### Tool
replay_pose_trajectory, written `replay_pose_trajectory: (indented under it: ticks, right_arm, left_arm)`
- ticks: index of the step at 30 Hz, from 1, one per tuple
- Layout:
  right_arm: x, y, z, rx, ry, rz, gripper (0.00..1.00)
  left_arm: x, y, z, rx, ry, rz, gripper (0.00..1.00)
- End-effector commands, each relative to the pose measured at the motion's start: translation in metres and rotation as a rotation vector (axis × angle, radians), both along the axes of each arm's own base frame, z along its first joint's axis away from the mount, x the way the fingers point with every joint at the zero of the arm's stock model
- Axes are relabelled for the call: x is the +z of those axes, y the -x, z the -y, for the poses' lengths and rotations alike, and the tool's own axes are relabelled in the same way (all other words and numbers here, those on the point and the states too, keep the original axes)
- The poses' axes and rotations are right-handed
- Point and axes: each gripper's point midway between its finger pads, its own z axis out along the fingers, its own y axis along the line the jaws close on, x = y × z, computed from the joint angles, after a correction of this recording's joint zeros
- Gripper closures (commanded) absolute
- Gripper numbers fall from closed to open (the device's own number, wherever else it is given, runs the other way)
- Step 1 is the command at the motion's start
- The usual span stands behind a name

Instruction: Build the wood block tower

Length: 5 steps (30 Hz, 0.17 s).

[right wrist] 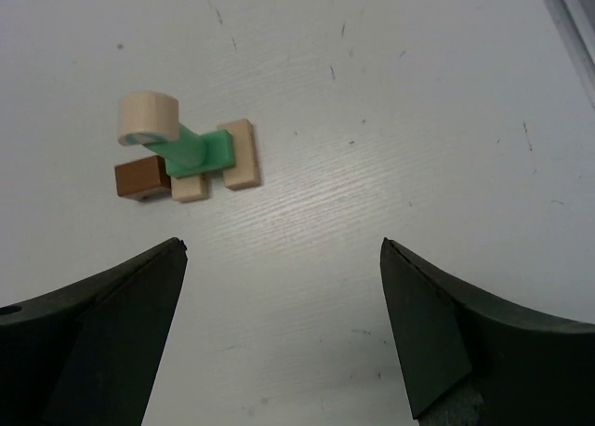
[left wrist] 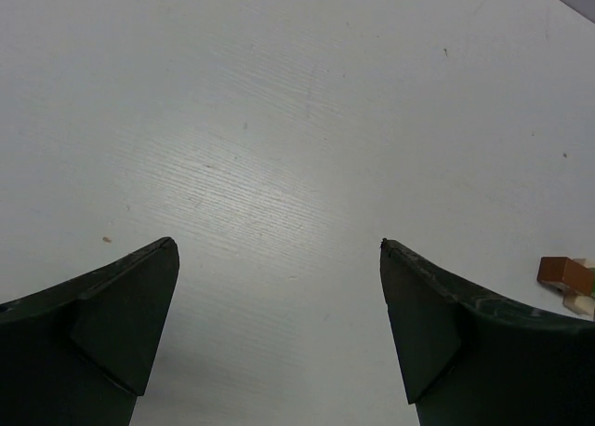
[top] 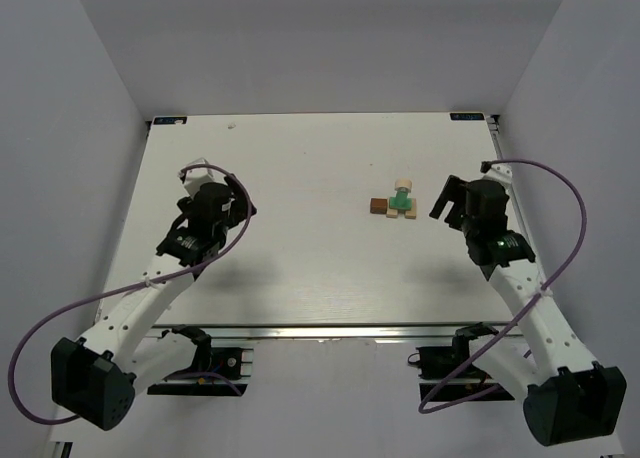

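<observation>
The wood block tower [top: 399, 200] stands right of the table's centre. In the right wrist view it shows two flat pale tan blocks [right wrist: 240, 153] side by side, a mint green block [right wrist: 198, 152] rising from them, and a rounded pale tan block [right wrist: 148, 117] on top. The dark brown block [right wrist: 139, 178] lies beside the base, also seen in the left wrist view [left wrist: 563, 273]. My right gripper [right wrist: 284, 249] is open and empty, just right of the tower [top: 446, 200]. My left gripper [left wrist: 279, 245] is open and empty over bare table at the left [top: 195, 176].
The white table [top: 300, 268] is walled by grey panels at the back and both sides. Purple cables loop from each arm over the near corners. The table's right edge [right wrist: 567, 17] shows in the right wrist view.
</observation>
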Motion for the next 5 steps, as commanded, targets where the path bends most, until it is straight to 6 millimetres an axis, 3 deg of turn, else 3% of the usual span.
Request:
replay_pose_trajectory:
  ticks: [1,5]
  right_arm:
    - [0.0275,-0.0051,0.0141,-0.097,-0.016,0.147,0.10]
    - [0.0270,-0.0010,0.0234,-0.138,0.009,0.161,0.11]
  left_arm:
    - [0.0001,0.0073,-0.0006,-0.004,0.035,0.019,0.02]
    - [0.0034,0.0090,-0.0009,-0.008,0.043,0.039,0.02]
